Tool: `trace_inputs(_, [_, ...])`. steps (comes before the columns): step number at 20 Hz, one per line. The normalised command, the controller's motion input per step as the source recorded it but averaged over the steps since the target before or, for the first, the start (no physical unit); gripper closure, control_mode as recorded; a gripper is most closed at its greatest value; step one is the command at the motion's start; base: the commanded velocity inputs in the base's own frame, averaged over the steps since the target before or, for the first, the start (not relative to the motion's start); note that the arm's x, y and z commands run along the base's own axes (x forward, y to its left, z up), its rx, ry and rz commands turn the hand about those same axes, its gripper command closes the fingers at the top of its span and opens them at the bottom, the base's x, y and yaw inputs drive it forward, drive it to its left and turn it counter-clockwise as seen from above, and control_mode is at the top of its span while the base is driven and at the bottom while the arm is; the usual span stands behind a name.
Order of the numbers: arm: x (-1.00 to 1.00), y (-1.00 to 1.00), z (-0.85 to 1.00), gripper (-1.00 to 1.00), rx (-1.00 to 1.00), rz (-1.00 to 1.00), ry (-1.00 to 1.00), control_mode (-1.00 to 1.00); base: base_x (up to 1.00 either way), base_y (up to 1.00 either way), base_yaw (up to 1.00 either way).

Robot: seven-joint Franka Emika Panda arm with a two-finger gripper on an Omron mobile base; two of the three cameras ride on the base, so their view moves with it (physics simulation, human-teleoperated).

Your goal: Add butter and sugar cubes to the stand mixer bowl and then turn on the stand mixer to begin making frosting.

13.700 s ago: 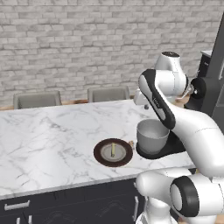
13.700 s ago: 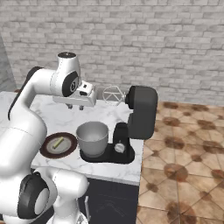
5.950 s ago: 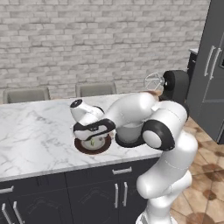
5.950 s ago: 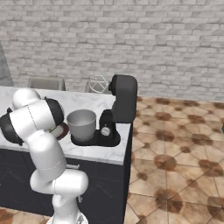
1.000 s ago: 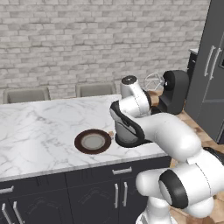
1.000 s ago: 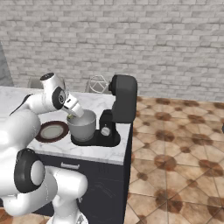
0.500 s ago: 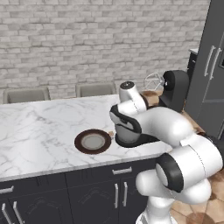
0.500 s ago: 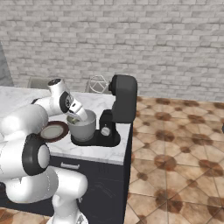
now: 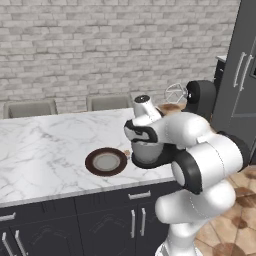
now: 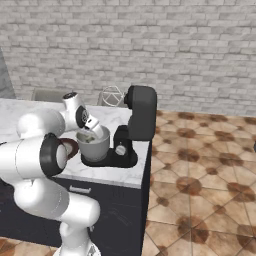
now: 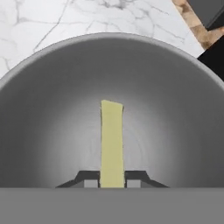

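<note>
1. On the white marble counter [image 9: 45, 150] stands one black stand mixer [image 10: 136, 125] with a flat base, its bulky head tilted up and its wire whisk [image 10: 112, 96] lifted clear behind the bowl.
2. One round, deep grey metal stand mixer bowl [image 10: 94, 146] sits on the mixer's base; in the hand view its smooth inside [image 11: 52, 118] lies directly beneath the hand.
3. One flat, dark brown-rimmed plate [image 9: 106, 162] lies on the marble just beside the bowl, on its side away from the mixer; its grey middle looks bare.
4. One small tan sugar cube [image 9: 127, 152] rests on the counter between the plate's rim and the bowl.
5. One thin pale yellow butter stick [image 11: 112, 142] hangs over the bowl's hollow, pinched at its near end by the two-finger gripper [image 11: 112, 181], whose dark tips press against either side of it.
</note>
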Motion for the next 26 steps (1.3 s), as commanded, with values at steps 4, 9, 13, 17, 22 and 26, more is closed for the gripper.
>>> trace_inputs(4, [0.33,0.00,-0.43,-1.00,0.00,0.03,0.08,-1.00,0.00,0.00,0.00])
trace_inputs(9, [0.03,0.00,-0.09,-1.00,0.00,0.02,0.01,-1.00,0.00,0.00,0.00])
trace_inputs(13, [-0.64,-0.02,0.38,-1.00,0.00,0.00,-0.12,-1.00,0.00,0.00,0.00])
trace_inputs(17, [-0.98,0.02,0.96,-1.00,0.03,0.01,-0.30,-1.00,0.00,0.00,0.00])
trace_inputs(22, [-0.85,0.19,0.97,-1.00,0.00,0.12,-0.20,-1.00,0.00,0.00,0.00])
trace_inputs(26, [-0.72,0.32,0.45,-1.00,-0.16,0.33,0.00,-1.00,0.00,0.00,0.00])
